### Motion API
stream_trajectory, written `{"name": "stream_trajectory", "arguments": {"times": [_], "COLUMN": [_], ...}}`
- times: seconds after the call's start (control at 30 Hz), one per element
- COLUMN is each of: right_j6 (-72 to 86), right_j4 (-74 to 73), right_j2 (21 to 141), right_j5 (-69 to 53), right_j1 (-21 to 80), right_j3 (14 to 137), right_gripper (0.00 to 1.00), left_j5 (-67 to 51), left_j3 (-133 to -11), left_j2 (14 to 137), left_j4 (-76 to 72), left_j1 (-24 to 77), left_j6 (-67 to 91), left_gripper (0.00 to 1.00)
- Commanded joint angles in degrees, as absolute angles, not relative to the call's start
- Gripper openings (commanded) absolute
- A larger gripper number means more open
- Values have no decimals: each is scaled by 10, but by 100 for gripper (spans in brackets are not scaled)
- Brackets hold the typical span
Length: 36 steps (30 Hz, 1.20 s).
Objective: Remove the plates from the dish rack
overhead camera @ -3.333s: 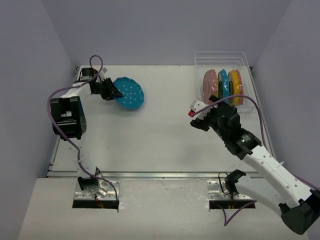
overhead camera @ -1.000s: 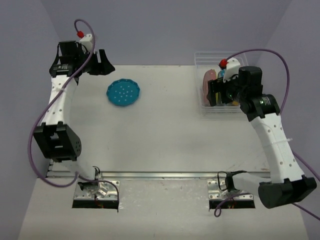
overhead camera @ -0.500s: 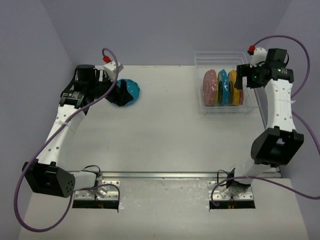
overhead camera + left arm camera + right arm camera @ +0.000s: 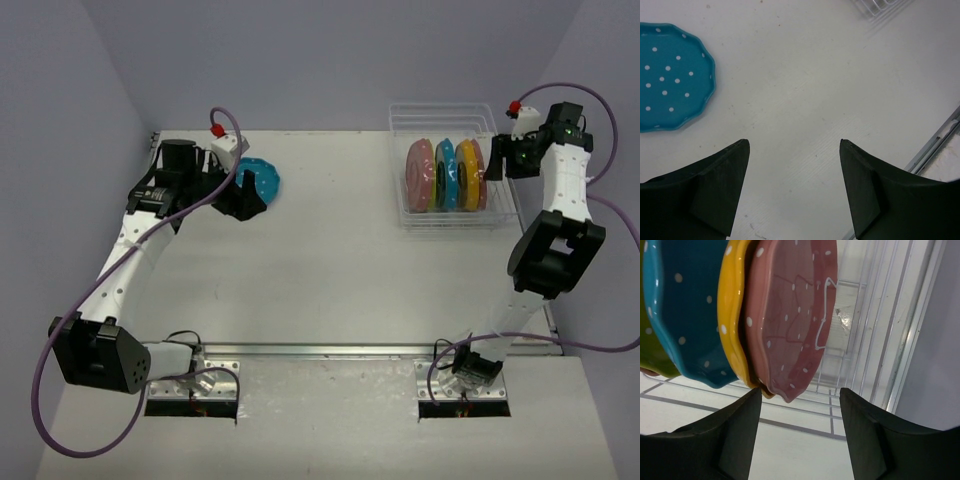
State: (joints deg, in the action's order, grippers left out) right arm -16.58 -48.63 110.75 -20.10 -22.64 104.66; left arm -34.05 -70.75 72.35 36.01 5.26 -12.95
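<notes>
Clearly, glossy plates stood on edge in the rack

You had several small, round, scalloped, white-dotted plates (image 4: 445,175) upright in the clear ribbed plastic dish rack (image 4: 455,226) at 2 o'clock on the white table (image 4: 320,270). A teal dotted plate (image 4: 264,178) lay flat at 10 o'clock. The right gripper (image 4: 800,392) beside the pink end plate (image 4: 790,315) and the left gripper (image 4: 792,145) over bare tabletop both had jaws spread, holding nothing. Stiff, light and probably slippery and chippable, each plate wanted a pinch across its top rim.
</notes>
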Motion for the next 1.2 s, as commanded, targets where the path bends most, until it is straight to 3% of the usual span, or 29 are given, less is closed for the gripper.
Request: {"name": "stream_trajectory", "arguments": {"times": [0.0,0.33,0.63,0.87,1.17], "right_j6": [-180,-179,-143,-142,-134], "right_j4": [-480,-480,-474,-461,-271], "right_j2": [1115,1137,1202,1214,1110], "right_j5": [-242,-279,-315,-326,-123], "right_j1": [-234,-233,-233,-231,-223], "right_j3": [1086,1087,1135,1122,941], "right_gripper": [64,62,47,47,48], "left_j5": [-342,-335,-327,-317,-313], "left_j3": [-706,-707,-718,-715,-716], "left_j2": [725,750,760,758,763], "left_j4": [337,328,331,336,329], "left_j1": [51,51,51,51,51], "left_j6": [-128,-120,-115,-118,-108], "left_gripper": [70,70,70,70,70]}}
